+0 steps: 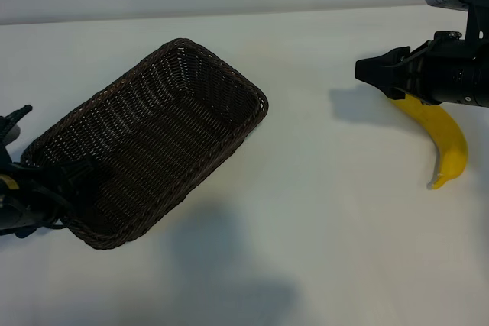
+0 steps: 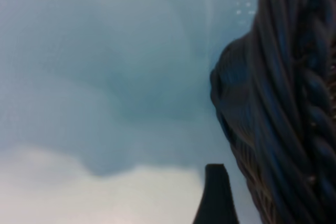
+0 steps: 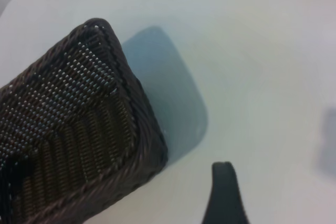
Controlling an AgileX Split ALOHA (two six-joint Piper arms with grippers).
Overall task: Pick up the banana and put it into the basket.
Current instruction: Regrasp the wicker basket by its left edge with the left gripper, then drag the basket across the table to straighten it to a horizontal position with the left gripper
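Observation:
The banana (image 1: 451, 143) lies on the white table at the right, yellow and curved, its pointed tip toward the front. My right gripper (image 1: 370, 72) hovers over its far end, open and pointing left at the basket, with nothing between its fingers; one finger (image 3: 224, 192) shows over bare table. The dark-brown wicker basket (image 1: 221, 62) sits slantwise left of centre and holds nothing. My left gripper (image 1: 30, 177) is open at the basket's near-left corner. There the woven wall (image 2: 273, 103) stands close beside the one finger (image 2: 215, 195) that shows. I cannot tell whether they touch.
The white table (image 1: 321, 211) stretches bare between the basket and the banana. The basket's far corner (image 3: 100, 30) faces the right gripper. A broad shadow (image 1: 229, 272) lies on the table in front of the basket.

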